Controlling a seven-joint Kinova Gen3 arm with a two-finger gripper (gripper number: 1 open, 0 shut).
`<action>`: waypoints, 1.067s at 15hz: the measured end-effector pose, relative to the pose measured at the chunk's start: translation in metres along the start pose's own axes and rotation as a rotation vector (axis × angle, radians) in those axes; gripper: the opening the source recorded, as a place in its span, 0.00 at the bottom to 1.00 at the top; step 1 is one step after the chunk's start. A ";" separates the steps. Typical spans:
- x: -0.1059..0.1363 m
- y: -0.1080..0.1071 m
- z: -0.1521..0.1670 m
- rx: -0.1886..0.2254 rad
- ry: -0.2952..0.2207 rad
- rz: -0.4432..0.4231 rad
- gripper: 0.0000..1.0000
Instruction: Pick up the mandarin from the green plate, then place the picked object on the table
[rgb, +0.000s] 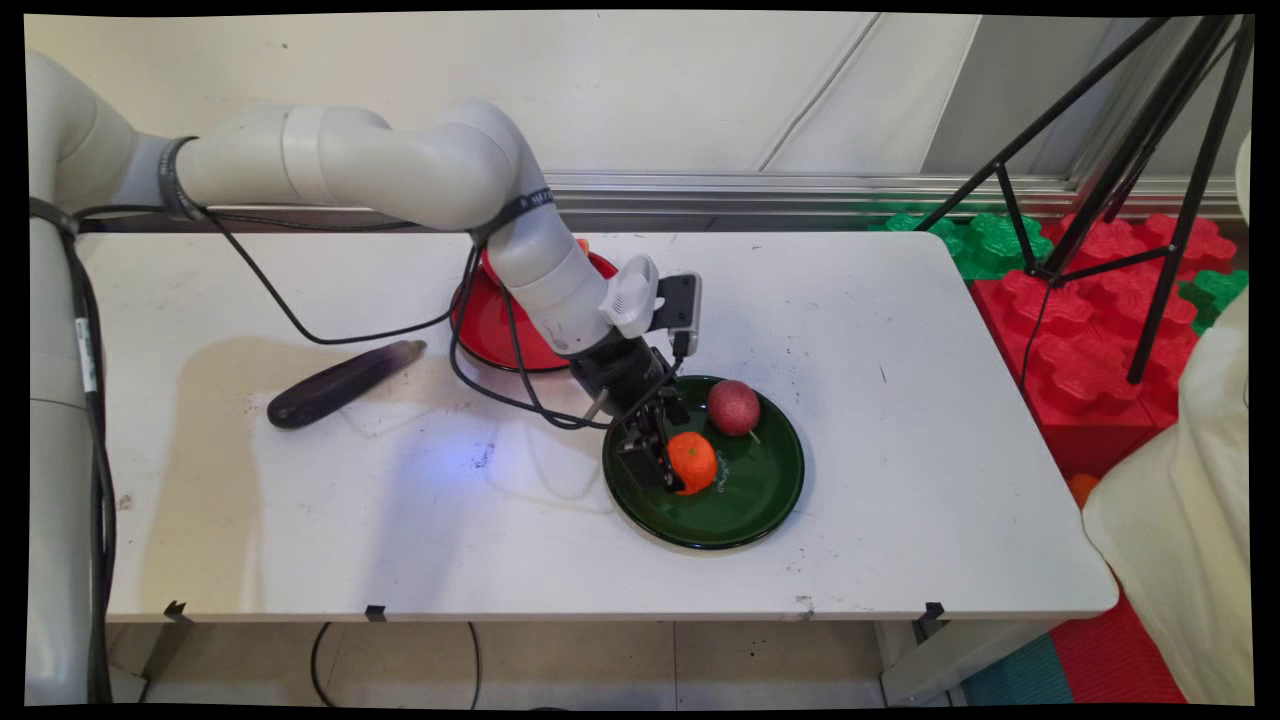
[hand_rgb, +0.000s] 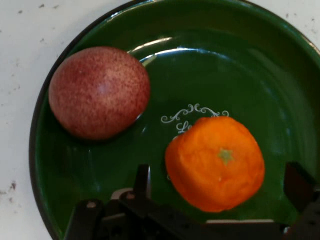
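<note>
From the main view, my end effector (rgb: 668, 462) sits low over the green plate (rgb: 770, 500), with the orange mandarin (rgb: 692, 461) right at my fingertips, on the side away from my arm. The speckled red fruit (rgb: 733, 407) lies just beyond the mandarin on the same plate, apart from it. Behind my wrist stands a red bowl (rgb: 490, 330), and well off on my arm's side a dark eggplant (rgb: 340, 384) lies on the counter (rgb: 900, 400). The risk as I judge it: the plate is glossy, so a lopsided touch could send the round mandarin rolling into the red fruit

From the hand view, my end effector (hand_rgb: 217, 185) is spread open, one finger (hand_rgb: 141, 181) on each side of the mandarin (hand_rgb: 215, 162), and I cannot tell whether either one touches it. The near finger stands closer than the far one, so an uneven squeeze could shove the fruit sideways. The mandarin looks bright orange, slightly flattened, with a small green stem scar facing me. The red fruit (hand_rgb: 99, 92) rests near the plate's rim (hand_rgb: 37, 150), ahead of my near finger
</note>
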 end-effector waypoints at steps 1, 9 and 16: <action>0.001 -0.001 0.004 -0.001 -0.003 0.000 1.00; 0.005 -0.006 0.020 -0.001 -0.016 0.006 1.00; 0.009 -0.005 0.024 -0.009 -0.015 0.008 0.00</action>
